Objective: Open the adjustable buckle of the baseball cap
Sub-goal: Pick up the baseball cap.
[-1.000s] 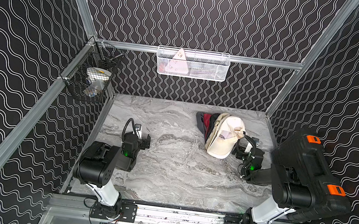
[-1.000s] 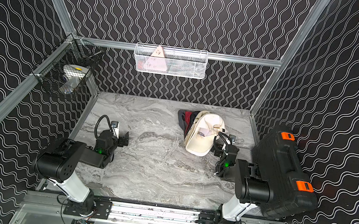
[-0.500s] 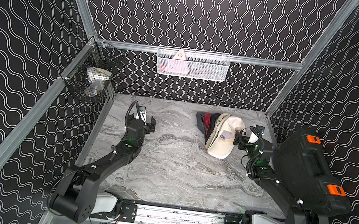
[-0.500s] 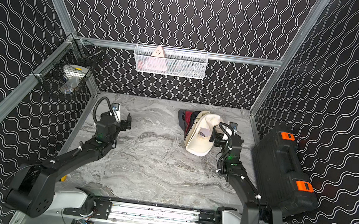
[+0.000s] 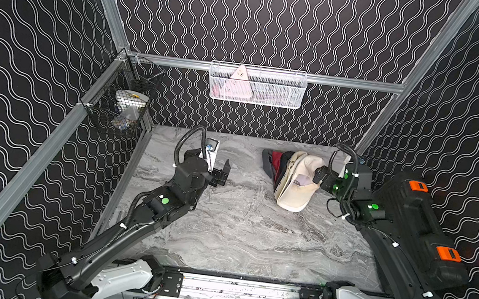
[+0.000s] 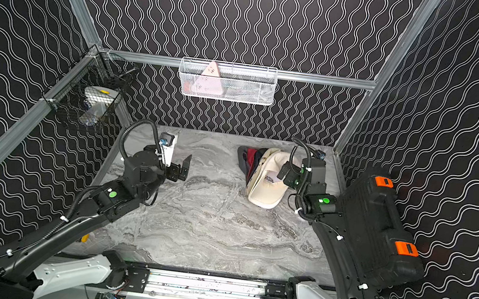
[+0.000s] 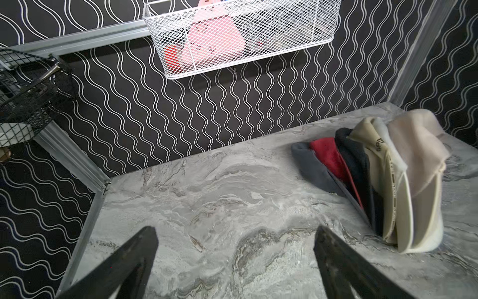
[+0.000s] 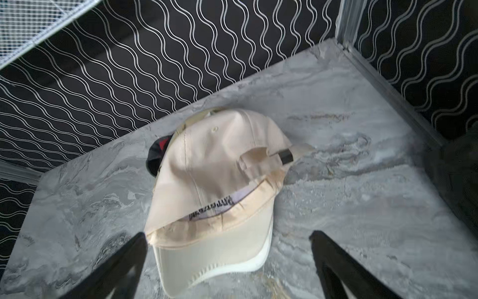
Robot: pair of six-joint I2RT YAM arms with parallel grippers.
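A cream baseball cap (image 5: pixel 298 182) (image 6: pixel 268 186) lies on its side on top of several nested caps at the back right of the marble table. Its rear strap carries a dark buckle (image 8: pixel 285 156), closed on the strap. My right gripper (image 8: pixel 229 238) (image 5: pixel 319 174) hangs open just right of the cap, the brim lying below between its fingers without touching them. My left gripper (image 7: pixel 235 233) (image 5: pixel 223 171) is open and empty over bare table, well left of the caps.
Under the cream cap lie grey, red and navy caps (image 7: pixel 328 158). A black tool case with orange latches (image 5: pixel 418 228) stands along the right wall behind my right arm. A white mesh basket (image 5: pixel 257 85) hangs on the back wall, a black wire basket (image 5: pixel 122 108) on the left wall.
Both arms have unfolded from their low rest and reached toward the back. The right gripper has come up beside the cap; the left has moved back and toward the middle. Both stayed open.
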